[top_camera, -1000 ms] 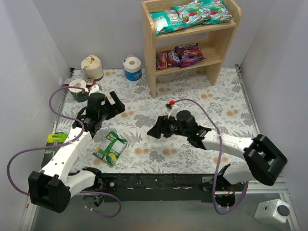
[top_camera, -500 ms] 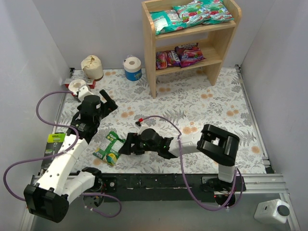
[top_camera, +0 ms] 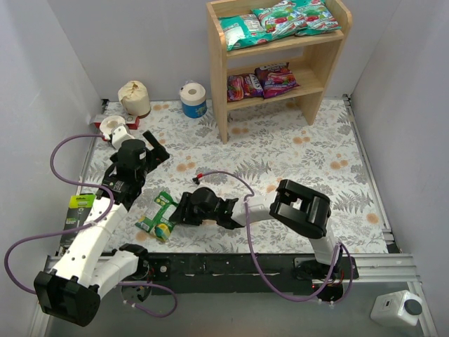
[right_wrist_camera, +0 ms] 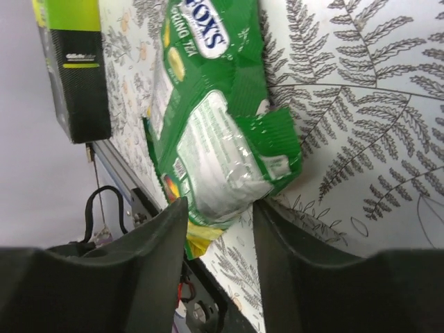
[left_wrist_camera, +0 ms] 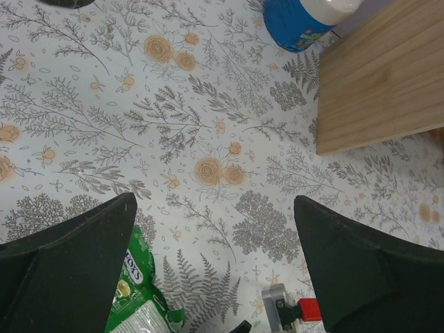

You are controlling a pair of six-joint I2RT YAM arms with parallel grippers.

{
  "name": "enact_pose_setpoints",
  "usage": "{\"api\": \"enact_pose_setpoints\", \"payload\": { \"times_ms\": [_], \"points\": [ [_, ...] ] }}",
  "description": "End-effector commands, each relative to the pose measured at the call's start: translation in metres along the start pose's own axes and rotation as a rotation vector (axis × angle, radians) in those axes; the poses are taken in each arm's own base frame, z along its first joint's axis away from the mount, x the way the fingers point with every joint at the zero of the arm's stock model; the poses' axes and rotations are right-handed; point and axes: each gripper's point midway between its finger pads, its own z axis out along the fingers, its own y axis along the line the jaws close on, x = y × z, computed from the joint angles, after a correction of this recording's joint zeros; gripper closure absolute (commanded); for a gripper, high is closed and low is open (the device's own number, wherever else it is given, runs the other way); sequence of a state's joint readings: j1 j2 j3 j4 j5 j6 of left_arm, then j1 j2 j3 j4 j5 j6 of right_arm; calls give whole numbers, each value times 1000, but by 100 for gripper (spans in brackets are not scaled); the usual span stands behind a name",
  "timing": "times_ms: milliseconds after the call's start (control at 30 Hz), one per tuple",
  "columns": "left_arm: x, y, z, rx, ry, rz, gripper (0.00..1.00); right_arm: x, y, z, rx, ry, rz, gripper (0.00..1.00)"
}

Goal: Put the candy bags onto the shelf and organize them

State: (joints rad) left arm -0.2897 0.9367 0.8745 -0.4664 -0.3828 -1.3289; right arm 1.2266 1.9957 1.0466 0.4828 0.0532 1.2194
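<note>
The green-and-yellow candy bag (top_camera: pixel 158 215) lies on the flowered table near the front left. My right gripper (top_camera: pixel 177 213) reaches in from the right. In the right wrist view its jaws (right_wrist_camera: pixel 220 201) are narrowed on the bag's (right_wrist_camera: pixel 215 139) crumpled lower end, both fingers touching it. My left gripper (top_camera: pixel 158 146) hovers open behind the bag with nothing between its fingers (left_wrist_camera: pixel 215 208); the bag's corner (left_wrist_camera: pixel 132 295) shows by its left finger. On the light-wood shelf (top_camera: pixel 333 60), the teal bags (top_camera: pixel 280 20) lie on the top tier and the purple bags (top_camera: pixel 263 83) on the lower one.
A blue-based paper roll (top_camera: pixel 193 100) stands by the shelf's left panel (left_wrist_camera: pixel 381 83). A beige roll (top_camera: pixel 133 97) and a tape roll (top_camera: pixel 112 126) sit at the far left. A green-and-black box (top_camera: pixel 83 201) lies at the left edge. Grey walls close in both sides.
My right arm swung left across the table until its jaws closed in around the green bag's end. The left gripper drew back and away from the bag, staying open.
</note>
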Motion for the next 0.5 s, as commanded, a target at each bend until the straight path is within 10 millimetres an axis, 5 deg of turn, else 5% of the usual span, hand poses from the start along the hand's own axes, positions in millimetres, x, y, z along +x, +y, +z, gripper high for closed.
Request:
{"api": "enact_pose_setpoints", "payload": {
  "times_ms": [0, 200, 300, 333, 400, 433, 467],
  "points": [
    [-15, -4, -7, 12, -38, -19, 2, -1, -8, 15, 55, -5, 14, 67],
    [-9, -13, -7, 60, 0, -7, 2, -36, -35, -8, 130, -162, -14, 98],
    [-1, -29, -8, 139, 57, 8, 2, -65, -53, -42, 164, -258, -25, 99],
    [6, -41, -12, 204, 105, 16, 2, -78, -45, -59, 141, -294, -33, 99],
    [16, -50, -13, 247, 160, 11, 2, -95, -76, -85, 211, -333, -58, 99],
    [23, -57, -12, 282, 202, 14, 2, -110, -63, -103, 171, -368, -73, 99],
    [33, -68, -17, 347, 263, 5, 2, -110, -76, -115, 200, -360, -84, 99]
  ]
}}
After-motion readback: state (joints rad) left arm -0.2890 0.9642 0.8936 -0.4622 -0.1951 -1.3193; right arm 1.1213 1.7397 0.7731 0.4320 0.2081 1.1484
